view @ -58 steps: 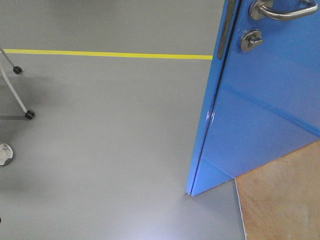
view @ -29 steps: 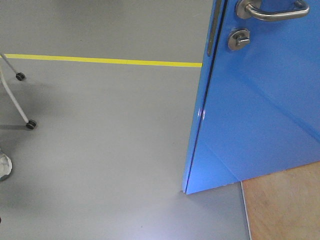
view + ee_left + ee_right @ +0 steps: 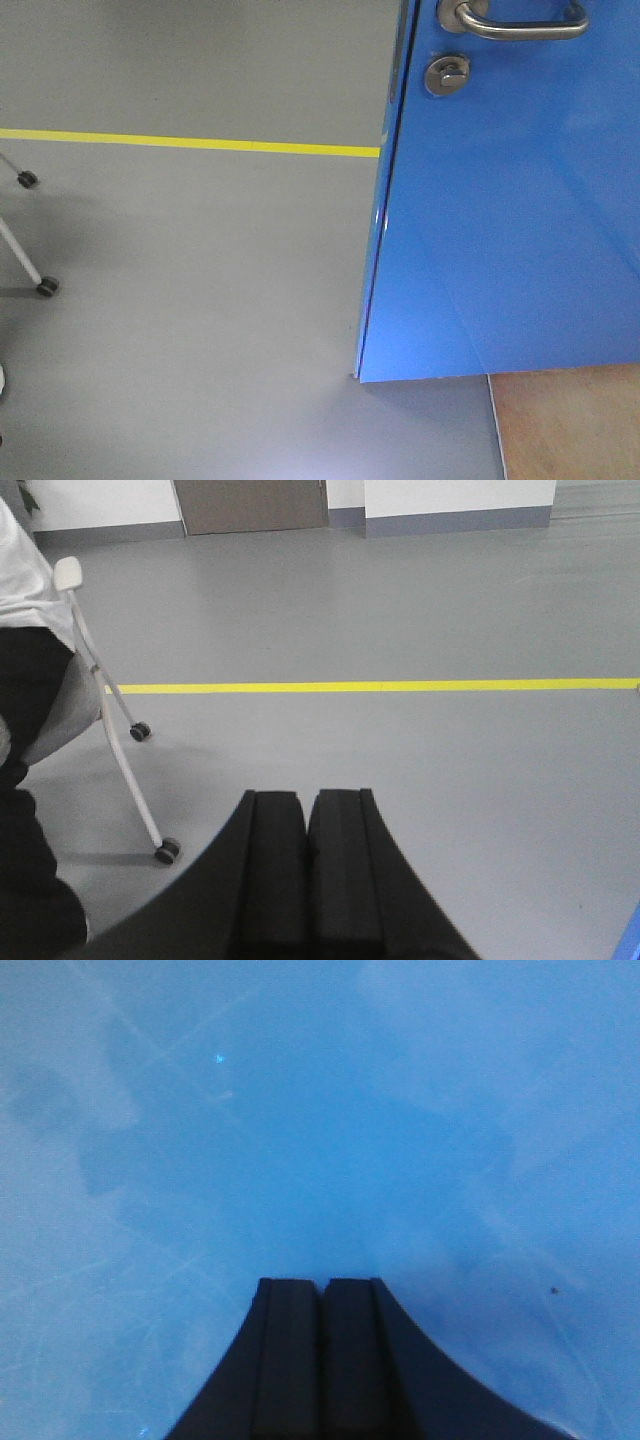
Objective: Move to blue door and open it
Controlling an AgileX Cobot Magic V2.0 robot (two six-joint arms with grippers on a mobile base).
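Observation:
The glossy blue door fills the right half of the front view, its free edge running down to the floor near the middle. Its silver lever handle and round lock sit at the top right. A sliver of the door shows at the lower right corner of the left wrist view. My left gripper is shut and empty, facing open grey floor. My right gripper is shut and empty, pointing straight at the door's blue face, which fills that view. Whether it touches the door I cannot tell.
A yellow floor line crosses the grey floor. A white wheeled frame with castors stands at the left, next to a person in white and black. Wood-coloured flooring lies below the door. A far wall with a brown door is beyond.
The door has shifted left in the front view and its bottom edge now lies nearly level, showing more of its face. The handle and lock moved left. The yellow line sits lower.

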